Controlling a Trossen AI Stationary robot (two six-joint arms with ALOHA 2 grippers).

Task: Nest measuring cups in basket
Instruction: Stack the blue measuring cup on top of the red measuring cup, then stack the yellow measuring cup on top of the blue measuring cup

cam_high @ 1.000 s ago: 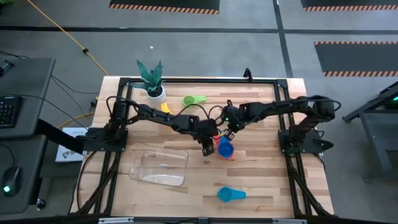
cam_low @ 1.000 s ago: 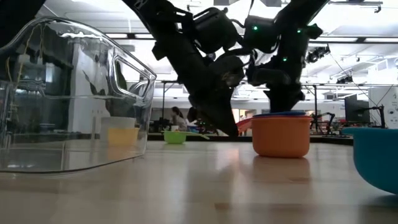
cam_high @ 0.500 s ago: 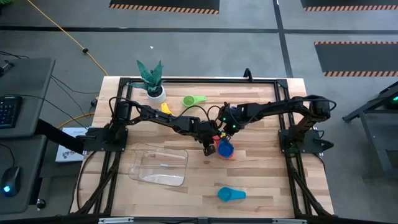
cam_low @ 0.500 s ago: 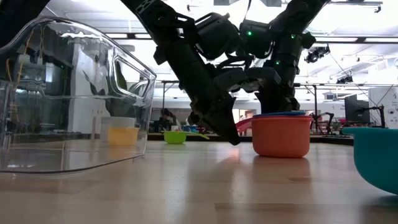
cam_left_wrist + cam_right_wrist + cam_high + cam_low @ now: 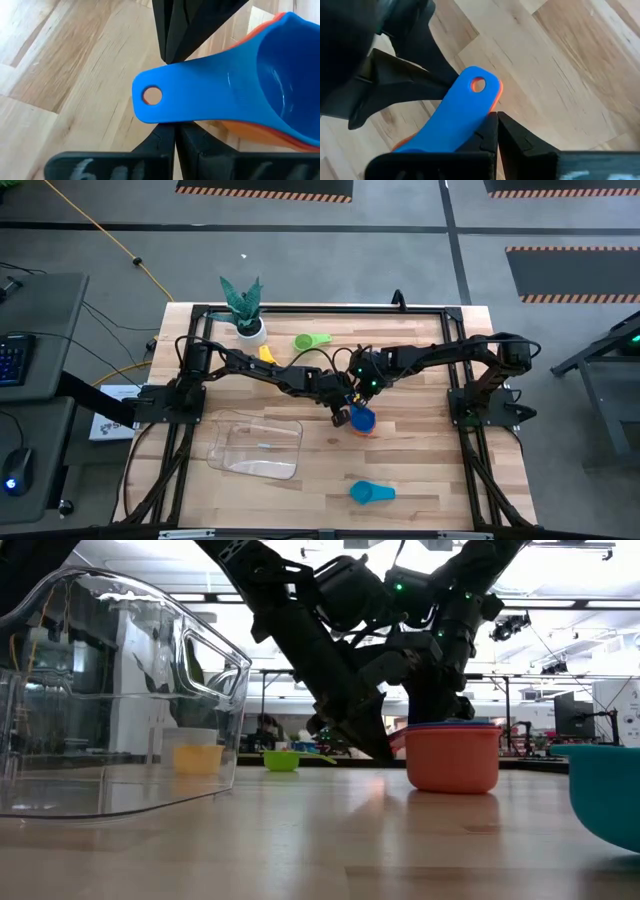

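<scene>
From above, we see both arms meeting mid-table over a stacked pair of measuring cups [image 5: 362, 421], a dark blue scoop nested in an orange one. The left gripper [image 5: 340, 416] and right gripper [image 5: 357, 392] are both pinched closed, neither clearly holding anything. Both wrist views show the dark blue cup's [image 5: 225, 95] smooth, flat handle with its round hole. The low view shows the clear, glossy basket [image 5: 110, 700], rounded and low-walled, well off from the pincers. A light blue cup [image 5: 370, 493] lies apart.
</scene>
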